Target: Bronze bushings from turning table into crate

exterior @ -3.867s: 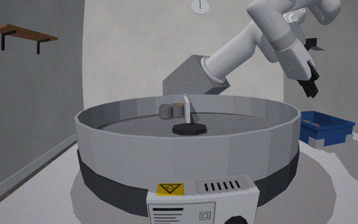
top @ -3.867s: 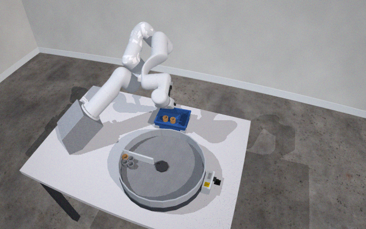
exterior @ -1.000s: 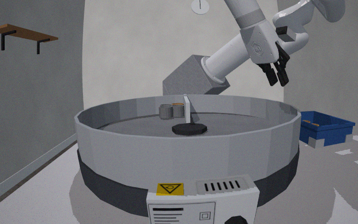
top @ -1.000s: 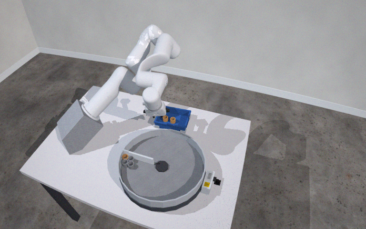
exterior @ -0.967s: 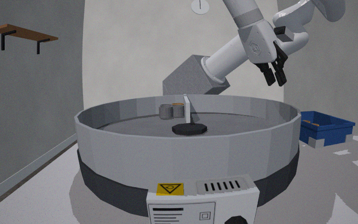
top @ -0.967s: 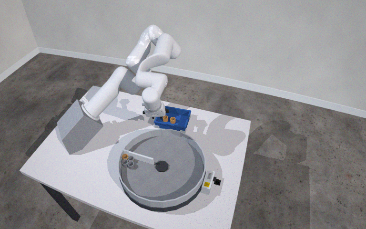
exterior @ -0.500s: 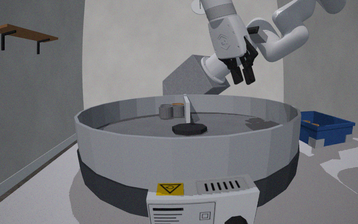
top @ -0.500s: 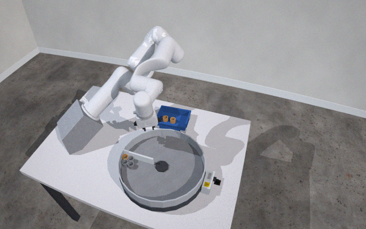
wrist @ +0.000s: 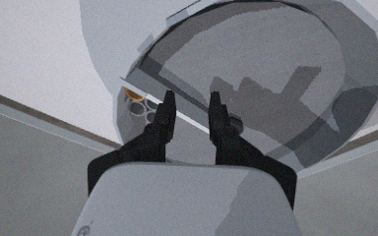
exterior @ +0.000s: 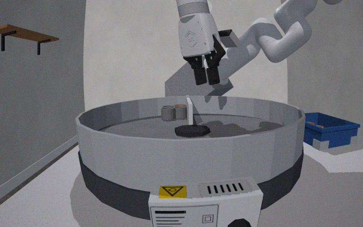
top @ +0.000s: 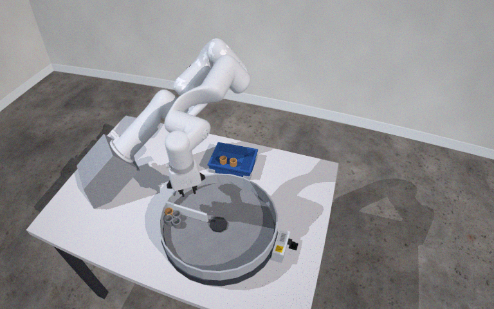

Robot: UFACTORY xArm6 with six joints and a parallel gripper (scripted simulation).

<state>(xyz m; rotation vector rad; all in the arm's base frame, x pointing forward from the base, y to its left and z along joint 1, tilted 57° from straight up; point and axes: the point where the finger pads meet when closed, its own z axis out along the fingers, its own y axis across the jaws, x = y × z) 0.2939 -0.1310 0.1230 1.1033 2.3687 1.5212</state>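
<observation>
Top view: two bronze bushings (top: 223, 160) (top: 233, 162) stood in the blue crate (top: 232, 170) (exterior: 332, 129), at one o'clock from the turning table's hub (top: 218, 224) (exterior: 192, 130). The last bronze bushing (top: 168, 211) (exterior: 180, 105) (wrist: 134, 95) sat near ten o'clock, crowded by steel bushings (top: 176, 221) (exterior: 168, 113) (wrist: 137, 108) and the divider (top: 187, 212) (exterior: 189, 110) (wrist: 189, 120).

Exterior: the gripper (top: 188, 193) (exterior: 207, 83) (wrist: 192, 101) hung above the rim.

Wrist: its fingers stood partly open, nothing between. Descending off-centre could strike the divider or drag steel along.

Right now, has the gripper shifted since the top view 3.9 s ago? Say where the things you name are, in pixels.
Yes: the black-fingered gripper (top: 188, 192) (exterior: 206, 83) (wrist: 192, 101) was by the blue rectangular crate (top: 251, 165); it has moved over to the grey round turning table's (top: 218, 270) rim.
</observation>
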